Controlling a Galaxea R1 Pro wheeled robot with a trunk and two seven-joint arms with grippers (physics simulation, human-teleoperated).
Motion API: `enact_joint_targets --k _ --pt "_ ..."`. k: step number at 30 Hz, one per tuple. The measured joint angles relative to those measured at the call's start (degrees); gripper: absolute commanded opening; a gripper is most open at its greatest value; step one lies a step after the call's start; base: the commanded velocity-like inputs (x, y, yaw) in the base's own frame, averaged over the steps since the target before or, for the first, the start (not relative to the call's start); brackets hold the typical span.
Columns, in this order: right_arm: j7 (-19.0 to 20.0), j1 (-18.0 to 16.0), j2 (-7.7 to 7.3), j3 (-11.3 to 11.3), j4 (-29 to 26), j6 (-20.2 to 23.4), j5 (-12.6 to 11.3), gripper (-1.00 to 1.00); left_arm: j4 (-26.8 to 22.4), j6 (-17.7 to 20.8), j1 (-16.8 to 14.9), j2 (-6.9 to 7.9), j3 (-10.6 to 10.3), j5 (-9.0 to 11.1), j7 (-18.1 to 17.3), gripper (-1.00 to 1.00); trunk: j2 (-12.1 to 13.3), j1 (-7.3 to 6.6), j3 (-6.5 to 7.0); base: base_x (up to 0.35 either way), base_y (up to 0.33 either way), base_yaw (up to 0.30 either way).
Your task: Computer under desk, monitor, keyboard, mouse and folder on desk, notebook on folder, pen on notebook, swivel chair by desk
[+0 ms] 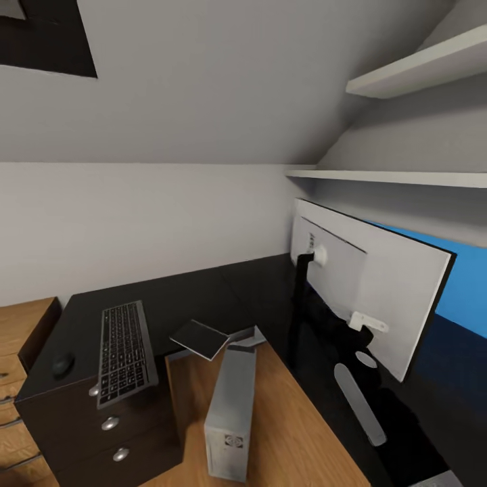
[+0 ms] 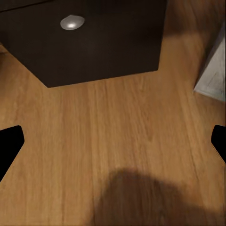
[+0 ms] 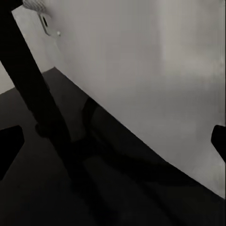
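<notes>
The keyboard (image 1: 125, 352) served as the landmark, lying lengthwise on the dark table (image 1: 189, 291) above a drawer unit. To the left of the keyboard, near the table's left edge, sat the dark mouse (image 1: 63, 364). Farther left stood a wooden dresser (image 1: 20, 338) against the wall. Below the keyboard, the drawer unit (image 1: 101, 426) showed round silver knobs (image 1: 110, 423), its drawers closed, so their contents could not be told. To the right of the keyboard, a flat dark item with a pale edge (image 1: 199, 338) lay at the table's inner corner, partly over the edge; whether it was the notebook or the folder could not be told. Below and right of it, the grey computer (image 1: 231, 412) stood upright on the wooden floor (image 1: 297, 419), a small round emblem on its front too blurred to read. Well right of the keyboard, the monitor (image 1: 379, 291) stood on the table with its white back toward the camera, on a black stand (image 1: 301, 297).

The left fingers (image 2: 9, 146) were spread wide over bare floor, holding nothing. The right fingers (image 3: 9, 141) were likewise wide apart and empty, beside the monitor's stand and white back (image 3: 141, 70).
</notes>
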Motion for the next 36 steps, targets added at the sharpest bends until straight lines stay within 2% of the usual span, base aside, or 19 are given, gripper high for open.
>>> enact_joint_targets --k 5,7,11,20,36 --pt "0.1 -0.02 -0.61 -0.01 2.43 -0.99 0.7 1.0 0.0 -0.04 0.0 0.0 0.04 0.0 -0.01 1.0 0.0 0.0 0.0 0.0 0.0 -0.257" --pt "0.96 -0.04 -0.98 -0.04 3.18 -1.98 4.15 1.0 0.0 -0.03 0.0 0.0 0.05 0.0 0.0 1.0 0.0 0.0 0.0 0.0 0.0 -0.196" --pt "2.19 -0.12 -1.24 -0.68 5.39 -4.52 6.24 1.0 0.0 -0.01 0.0 0.0 0.05 0.0 0.0 1.0 0.0 0.0 0.0 0.0 0.0 -0.13" --pt "2.48 -0.19 -1.25 -0.87 6.69 -5.23 6.79 1.0 -0.01 -0.09 0.01 0.0 0.05 -0.06 -0.05 1.0 0.0 -0.01 0.0 0.019 0.0 -0.04" --pt "2.47 -0.2 -1.05 -0.73 6.55 -5.21 6.8 1.0 0.29 -0.07 0.01 -0.01 -0.26 -0.16 -0.09 1.0 0.0 -0.02 0.0 0.186 -0.05 0.0"
